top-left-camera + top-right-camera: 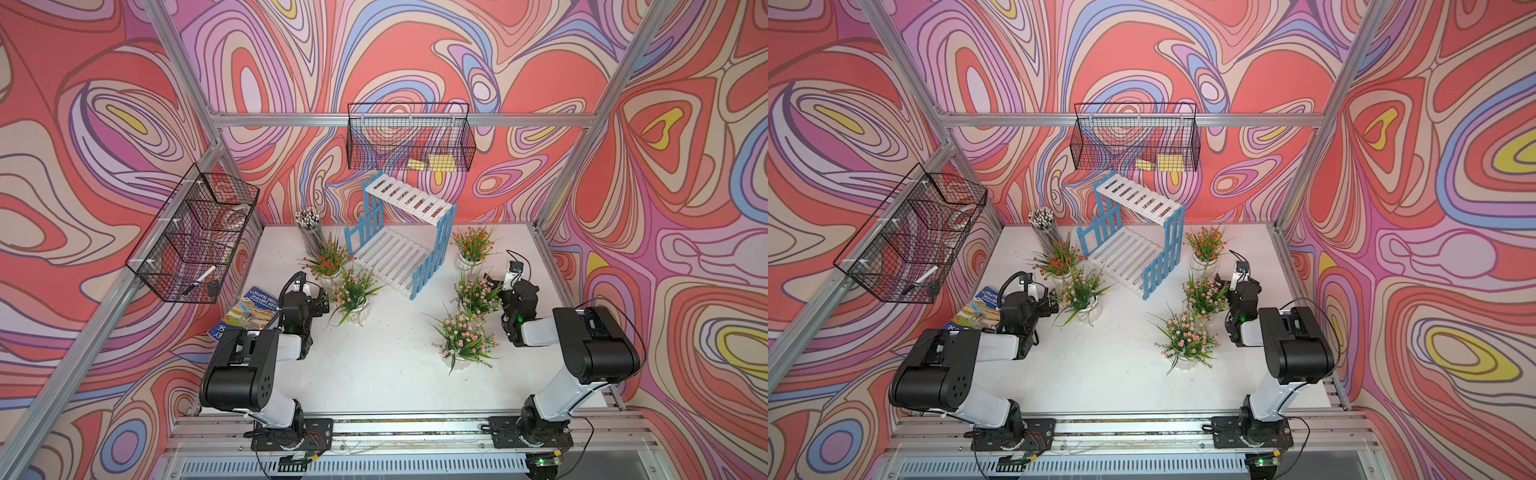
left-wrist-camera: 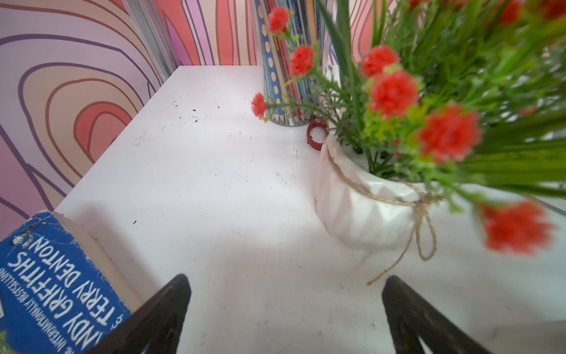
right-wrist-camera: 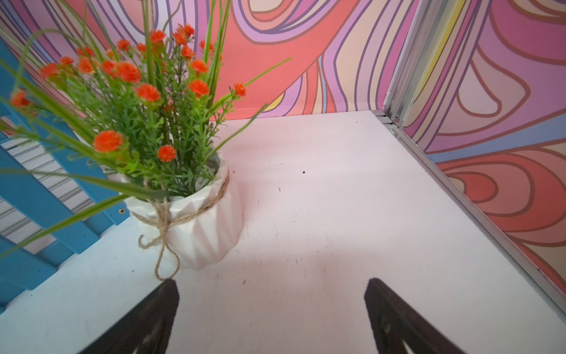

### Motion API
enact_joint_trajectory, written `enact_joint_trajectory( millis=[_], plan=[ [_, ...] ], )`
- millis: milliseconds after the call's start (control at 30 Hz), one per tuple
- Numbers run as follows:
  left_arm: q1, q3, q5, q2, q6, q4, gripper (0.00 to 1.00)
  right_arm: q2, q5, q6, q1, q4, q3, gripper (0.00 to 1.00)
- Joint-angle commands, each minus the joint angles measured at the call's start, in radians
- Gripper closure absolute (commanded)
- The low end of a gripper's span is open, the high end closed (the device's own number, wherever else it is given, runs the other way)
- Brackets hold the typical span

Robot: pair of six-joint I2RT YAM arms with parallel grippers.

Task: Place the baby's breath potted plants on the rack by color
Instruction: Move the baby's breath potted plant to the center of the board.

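- left orange plant [image 2: 361, 211] is just ahead of the left claw [image 2: 284, 318], off to one side, not between its jaws. The claw's wide open, empty
- right orange plant [image 3: 199, 226], same deal with the right claw [image 3: 271, 318]: open, holding nothing
- both on the table [image 1: 386, 386], flanking the rack [image 1: 399, 249], not on it
- left pink plant [image 1: 353, 291] is beside the left claw, right pink plant [image 1: 476, 293] beside the right, front pink plant [image 1: 463, 338] nearer the front edge
- left arm [image 1: 249, 365] and right arm [image 1: 582, 349] are bent at the elbow, low, aimed at the back wall [image 1: 291, 62]
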Motion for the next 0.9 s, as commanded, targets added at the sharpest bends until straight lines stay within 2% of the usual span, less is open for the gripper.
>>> enact_joint_trajectory(
  millis=[0,67,133,267,400,500,567,667,767,867],
  plan=[
    [0.007,0.014,0.011,0.000,0.001,0.008,0.00,0.000,0.026,-0.010,0.014,0.022,-0.014,0.02],
    [0.005,0.009,0.008,-0.004,0.004,0.013,0.00,-0.086,0.137,-0.017,0.049,-0.041,-0.022,0.02],
    [0.003,0.024,-0.029,-0.023,-0.011,-0.029,0.00,-0.206,0.209,0.007,0.061,-0.195,0.001,0.02],
    [0.000,0.124,-0.065,-0.133,-0.015,-0.295,0.01,-0.444,0.364,0.115,0.067,-0.547,0.067,0.02],
    [-0.002,0.202,-0.078,-0.262,-0.075,-0.444,0.01,-0.586,0.337,0.208,0.080,-0.839,0.179,0.02],
    [-0.005,0.258,-0.053,-0.334,-0.117,-0.561,0.03,-0.616,0.315,0.218,0.155,-1.004,0.293,0.02],
    [-0.009,0.280,-0.037,-0.366,-0.129,-0.605,0.03,-0.626,0.370,0.205,0.241,-1.076,0.353,0.02],
    [-0.017,0.324,0.024,-0.370,-0.125,-0.658,0.04,-0.625,0.348,0.243,0.331,-1.150,0.428,0.02],
    [-0.033,0.369,0.081,-0.334,-0.109,-0.678,0.05,-0.603,0.349,0.301,0.446,-1.149,0.449,0.02],
    [-0.040,0.413,0.144,-0.295,-0.111,-0.702,0.05,-0.563,0.396,0.315,0.622,-1.065,0.435,0.02]
  ],
)
